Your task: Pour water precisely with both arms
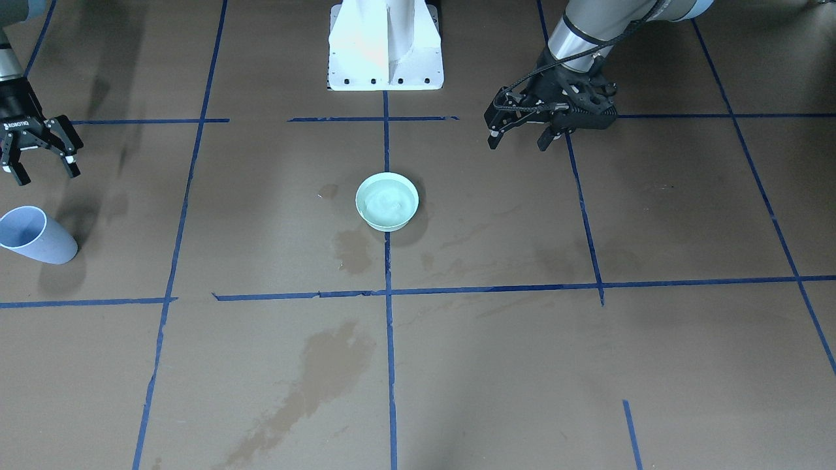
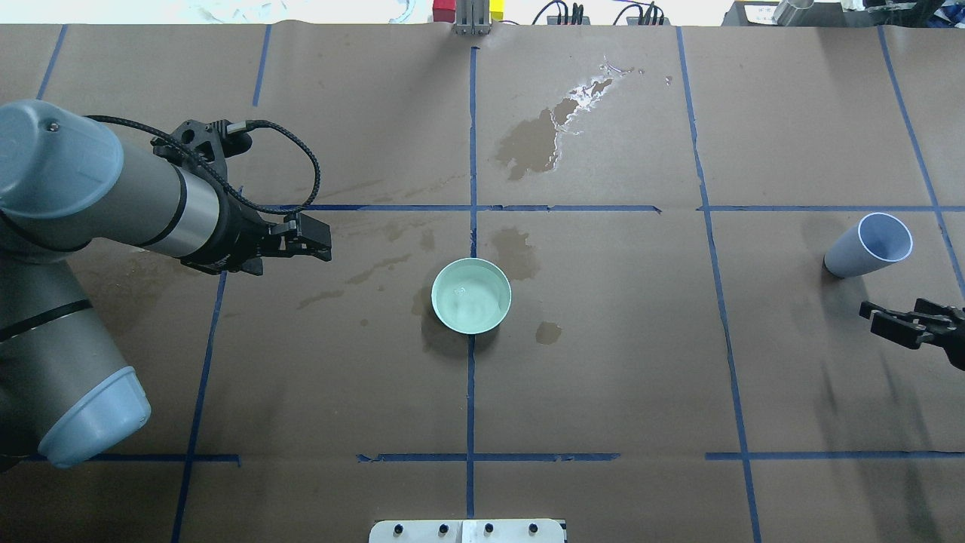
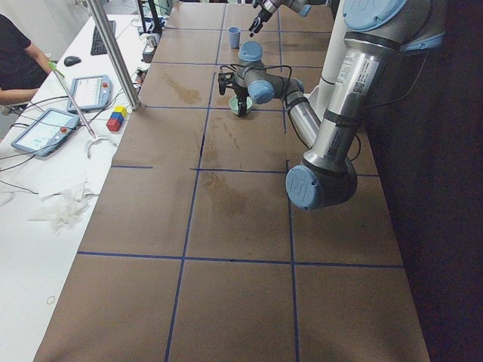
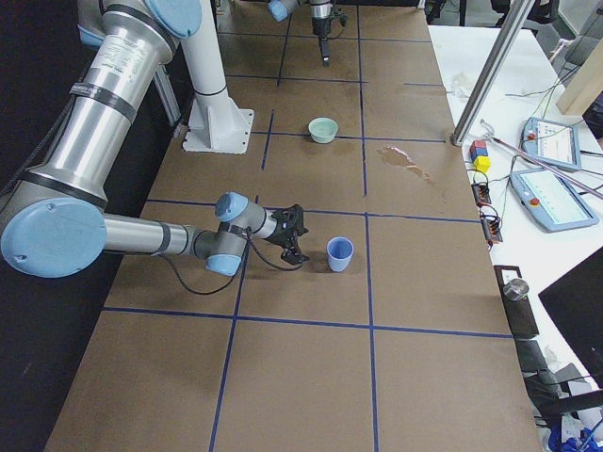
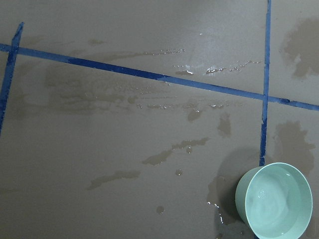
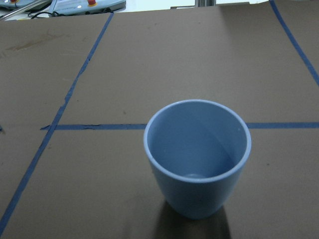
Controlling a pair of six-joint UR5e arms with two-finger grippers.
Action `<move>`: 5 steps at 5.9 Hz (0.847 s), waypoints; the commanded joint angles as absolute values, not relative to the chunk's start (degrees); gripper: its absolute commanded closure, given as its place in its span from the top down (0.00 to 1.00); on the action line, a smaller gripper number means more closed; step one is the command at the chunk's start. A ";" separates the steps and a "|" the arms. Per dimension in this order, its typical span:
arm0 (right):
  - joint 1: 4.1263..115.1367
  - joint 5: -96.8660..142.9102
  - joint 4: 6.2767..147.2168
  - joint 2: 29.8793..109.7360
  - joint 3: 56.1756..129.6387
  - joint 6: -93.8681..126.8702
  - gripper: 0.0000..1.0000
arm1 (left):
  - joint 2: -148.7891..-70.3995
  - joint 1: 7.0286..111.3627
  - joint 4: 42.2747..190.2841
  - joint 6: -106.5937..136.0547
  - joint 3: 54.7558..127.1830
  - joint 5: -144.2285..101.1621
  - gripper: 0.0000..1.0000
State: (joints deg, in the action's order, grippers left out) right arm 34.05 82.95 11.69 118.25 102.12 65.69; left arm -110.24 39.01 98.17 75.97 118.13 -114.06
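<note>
Currently the water fills a mint-green bowl well apart from both pincers, between them but much nearer the left one. The left pincer hangs above the bench with its jaws spread and nothing between them; the bowl lies off its inner side and shows at the lower right corner of its wrist view. The right pincer is likewise spread and empty. A blue cup stands upright near its fingertips, on the side away from the robot, not touching.
</note>
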 commanded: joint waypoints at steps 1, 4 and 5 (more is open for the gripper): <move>45.63 100.89 12.30 118.31 103.36 61.81 1.00 | -113.27 35.63 98.26 80.03 114.73 -113.82 1.00; 64.64 120.28 24.65 114.79 103.36 42.88 1.00 | -122.40 31.83 98.26 80.51 102.79 -112.94 1.00; 68.52 123.89 28.79 114.79 103.27 34.54 1.00 | -125.82 31.21 98.35 80.51 97.70 -113.03 1.00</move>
State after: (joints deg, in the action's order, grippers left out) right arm 64.01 119.73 24.50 115.11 103.33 42.51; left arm -122.54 32.12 98.29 80.46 102.45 -112.98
